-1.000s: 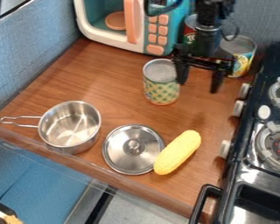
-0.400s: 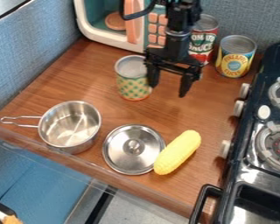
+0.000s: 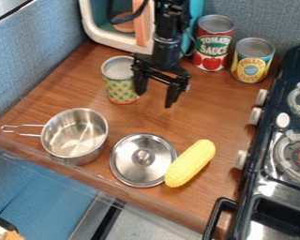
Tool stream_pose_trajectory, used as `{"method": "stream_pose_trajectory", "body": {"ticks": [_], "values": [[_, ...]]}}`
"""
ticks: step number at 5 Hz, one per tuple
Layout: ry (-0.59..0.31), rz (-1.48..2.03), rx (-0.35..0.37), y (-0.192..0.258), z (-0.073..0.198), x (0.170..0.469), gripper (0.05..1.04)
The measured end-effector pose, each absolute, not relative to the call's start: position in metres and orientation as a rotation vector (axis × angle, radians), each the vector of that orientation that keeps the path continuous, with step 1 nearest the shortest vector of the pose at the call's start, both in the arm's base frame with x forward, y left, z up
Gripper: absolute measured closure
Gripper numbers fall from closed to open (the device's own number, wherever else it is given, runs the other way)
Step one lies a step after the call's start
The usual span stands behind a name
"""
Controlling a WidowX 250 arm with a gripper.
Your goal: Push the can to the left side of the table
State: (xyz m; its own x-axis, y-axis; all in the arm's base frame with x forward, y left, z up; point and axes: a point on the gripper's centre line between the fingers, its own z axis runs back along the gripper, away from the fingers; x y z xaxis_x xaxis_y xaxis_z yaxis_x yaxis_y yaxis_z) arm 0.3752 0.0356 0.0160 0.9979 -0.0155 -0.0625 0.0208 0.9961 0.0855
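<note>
As the fixed camera shows it, the black two-finger gripper [image 3: 155, 99] hangs over the brown wood-grain table [image 3: 202, 122], fingers spread. One finger lies at the near-upright side of the metal can with green-and-yellow patterned label [image 3: 122, 91]; contact: cannot tell. Can position: standing, upper left part of table, in front of the white-and-teal toy microwave [image 3: 108, 39], beyond the shiny steel saucepan [image 3: 74, 136]. Round steel lid [image 3: 131, 164] beside saucepan; yellow textured corn cob [image 3: 191, 162] at lid's rim. Red-labelled cylindrical can [image 3: 213, 44] upright at rear.
</note>
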Motion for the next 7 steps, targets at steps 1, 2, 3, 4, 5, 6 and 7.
{"method": "stream_pose_trajectory", "body": {"ticks": [1, 2, 3, 4, 5, 6, 7], "values": [[0.063, -0.017, 0.083, 0.056, 0.016, 0.371, 0.083], [0.070, -0.008, 0.079, 0.081, 0.017, 0.362, 0.083], [0.082, 0.000, 0.081, 0.096, 0.016, 0.355, 0.083], [0.092, 0.009, 0.078, 0.108, 0.013, 0.349, 0.083], [0.091, 0.015, 0.048, 0.106, 0.012, 0.343, 0.083], [0.033, -0.019, 0.044, 0.086, 0.033, 0.345, 0.083], [-0.018, -0.065, 0.055, 0.056, 0.054, 0.337, 0.083]]}}
